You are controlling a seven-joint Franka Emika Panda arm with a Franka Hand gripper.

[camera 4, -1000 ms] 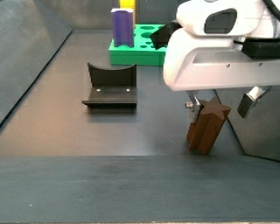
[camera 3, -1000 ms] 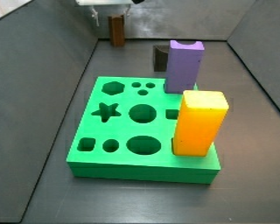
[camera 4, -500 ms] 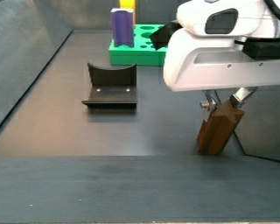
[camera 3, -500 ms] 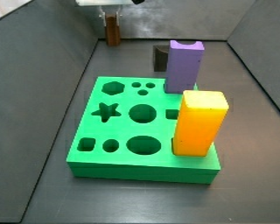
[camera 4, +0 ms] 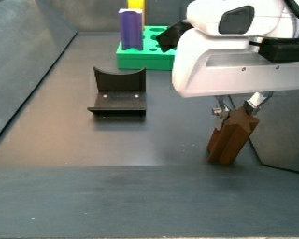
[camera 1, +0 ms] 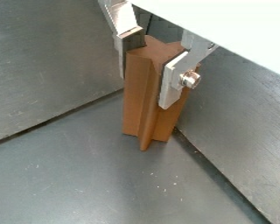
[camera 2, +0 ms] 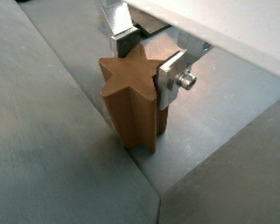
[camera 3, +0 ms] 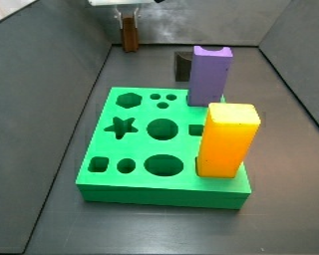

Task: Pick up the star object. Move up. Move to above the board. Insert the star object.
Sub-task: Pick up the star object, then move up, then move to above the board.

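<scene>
The star object (camera 2: 133, 105) is a slender brown ridged peg with a star-shaped end. It also shows in a wrist view (camera 1: 149, 96) and in both side views (camera 4: 232, 136) (camera 3: 129, 33). My gripper (camera 2: 146, 63) is shut on its upper part, one silver finger (camera 2: 173, 75) on each side. In a side view the peg leans a little, with its lower end near the dark floor by the right wall. The board (camera 3: 136, 154) is a bright green slab with a star hole (camera 3: 120, 127); it lies away from the gripper and shows far off in a side view (camera 4: 149, 56).
A purple notched block (camera 3: 209, 75) and an orange-yellow block (camera 3: 227, 139) stand upright in the board. The dark fixture (camera 4: 116, 91) stands on the floor between board and gripper. Grey walls enclose the floor; one wall runs close beside the peg (camera 1: 241, 114).
The gripper has closed on the star object, which shifted slightly right and tilted. Over the last half second it has hardly moved.
</scene>
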